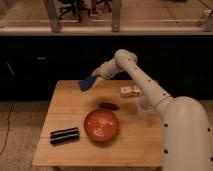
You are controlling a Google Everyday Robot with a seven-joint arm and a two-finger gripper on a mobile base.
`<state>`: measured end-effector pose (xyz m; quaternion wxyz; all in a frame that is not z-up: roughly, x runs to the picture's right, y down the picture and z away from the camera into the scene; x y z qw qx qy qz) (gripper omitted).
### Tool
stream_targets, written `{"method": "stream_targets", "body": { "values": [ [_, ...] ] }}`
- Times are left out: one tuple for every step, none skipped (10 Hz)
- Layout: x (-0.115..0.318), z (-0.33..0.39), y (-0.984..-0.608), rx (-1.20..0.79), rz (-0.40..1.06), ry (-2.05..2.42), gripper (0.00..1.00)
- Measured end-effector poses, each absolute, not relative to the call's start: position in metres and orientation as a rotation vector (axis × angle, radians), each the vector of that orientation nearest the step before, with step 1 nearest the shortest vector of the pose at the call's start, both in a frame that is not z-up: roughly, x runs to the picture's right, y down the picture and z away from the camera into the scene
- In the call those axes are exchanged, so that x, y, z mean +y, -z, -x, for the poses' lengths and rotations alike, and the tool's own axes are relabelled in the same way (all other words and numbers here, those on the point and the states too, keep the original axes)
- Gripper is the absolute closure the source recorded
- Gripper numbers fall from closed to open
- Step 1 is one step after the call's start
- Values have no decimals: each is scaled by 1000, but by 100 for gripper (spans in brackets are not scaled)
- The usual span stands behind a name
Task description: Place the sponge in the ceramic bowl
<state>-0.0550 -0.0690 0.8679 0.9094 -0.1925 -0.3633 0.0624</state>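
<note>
The sponge point(87, 83) is a small flat blue pad held in the air over the far left part of the wooden table point(70, 102). My gripper point(95, 78) is shut on the sponge's right end, with the white arm reaching in from the right. The ceramic bowl point(101, 125), round and orange-red with faint rings inside, sits on the table nearer the front, below and to the right of the sponge. Nothing lies inside it.
A long black block with pale stripes point(64, 135) lies at the front left of the table. A small dark object point(109, 105) rests just behind the bowl. A pale small packet point(129, 91) sits at the far right. A dark cabinet stands behind the table.
</note>
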Motion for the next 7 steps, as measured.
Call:
{"method": "stream_targets", "body": {
  "values": [
    [-67,54,-866,-750,399,-127,100],
    [-64,52,-865,-749,399,-124,100],
    [-61,50,-863,-750,401,-123,100],
    [-57,47,-859,-749,403,-120,100],
    [-54,45,-857,-750,404,-118,100],
    [-50,43,-853,-750,408,-113,100],
    [-46,42,-848,-752,412,-106,100]
  ]
}}
